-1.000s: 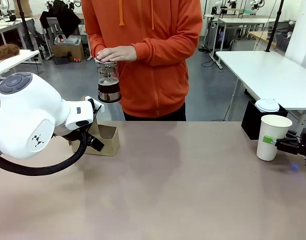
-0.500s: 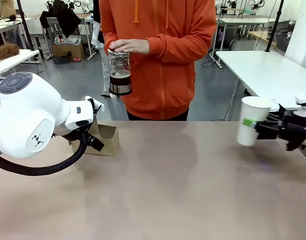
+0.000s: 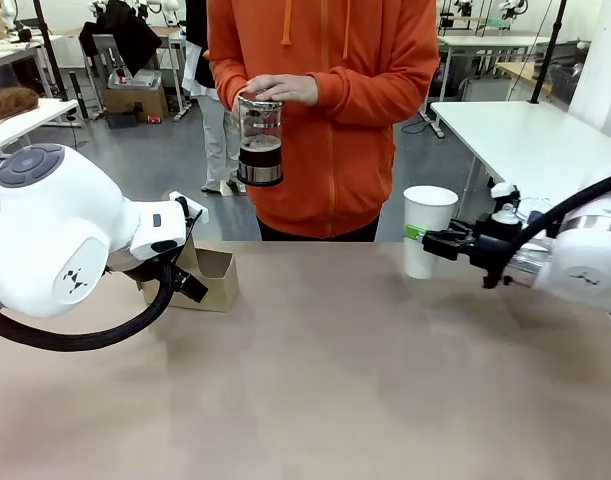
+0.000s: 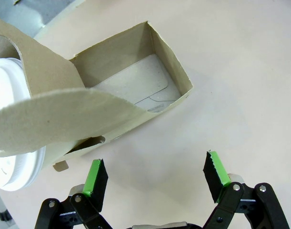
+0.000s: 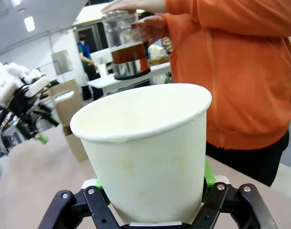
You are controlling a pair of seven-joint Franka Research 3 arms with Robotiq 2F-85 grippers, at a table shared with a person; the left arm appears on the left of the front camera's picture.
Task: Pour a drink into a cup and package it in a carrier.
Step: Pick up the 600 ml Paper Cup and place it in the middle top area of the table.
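While my left gripper [image 4: 156, 174] hangs with its green pads spread wide and nothing between them, just beside the small brown cardboard carrier [image 4: 150, 62] at the table's left, the nearest risk is plain: a careless descent could catch the upright handle tab or shove the light box along the table. Farther off, to the right, my right gripper [image 3: 430, 243] is clamped on the tall white paper cup [image 3: 426, 225], pinching its side wall and holding it upright near the table's far edge. I judge the thin paper may dent or slide through the pads once liquid adds weight, and any tilt would spill it. Farthest, the person's hand [image 3: 275, 90] rests on the lid of the clear glass press jug [image 3: 259, 140], held in the air well left of the cup with the dark brown drink [image 3: 260, 155] low inside. A pour begun before the rim is under the spout would wet the table or my fingers. I can read no writing on cup, carrier or jug; my left arm's white shell bears a small black dotted emblem [image 3: 73, 282], no letters.
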